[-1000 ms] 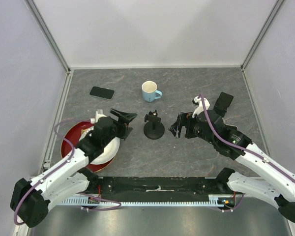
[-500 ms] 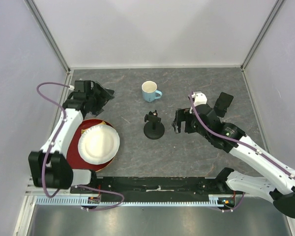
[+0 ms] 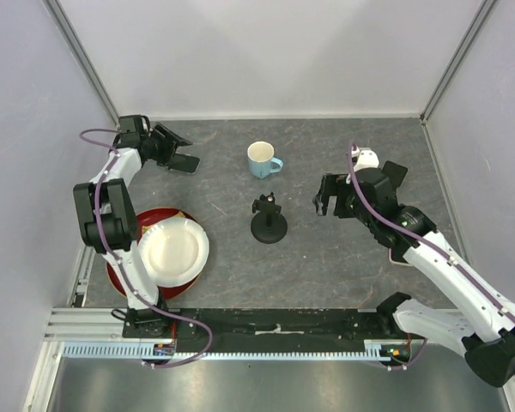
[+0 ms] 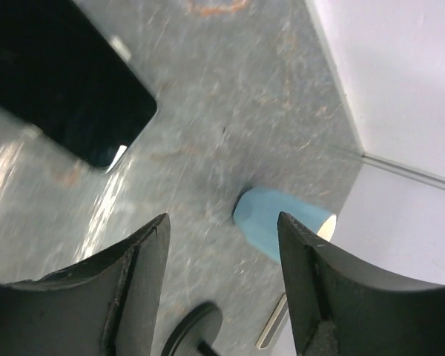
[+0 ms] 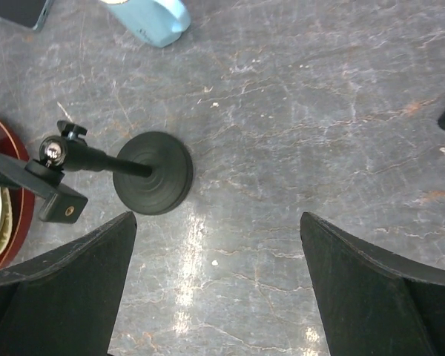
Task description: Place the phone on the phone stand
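The black phone (image 3: 190, 164) lies flat at the far left of the table, and in the left wrist view (image 4: 59, 81) it is at the upper left. My left gripper (image 3: 181, 152) is open and empty, hovering right at the phone and partly covering it from above. Between its fingers (image 4: 222, 222) I see bare table and part of the phone stand's base. The black phone stand (image 3: 269, 223), a round base with a clamp head, stands at the table's middle. My right gripper (image 3: 330, 196) is open and empty to the right of the stand, and the stand's base (image 5: 152, 172) lies ahead of its left finger.
A light blue mug (image 3: 261, 159) stands behind the stand, also in the left wrist view (image 4: 278, 226). A white plate (image 3: 173, 249) sits on a red plate (image 3: 120, 266) at the front left. A small black object (image 3: 395, 174) lies behind the right arm.
My left arm has swung from beside the plates out to the far left, over the phone. My right gripper has drawn back a little, up and to the right, away from the stand.
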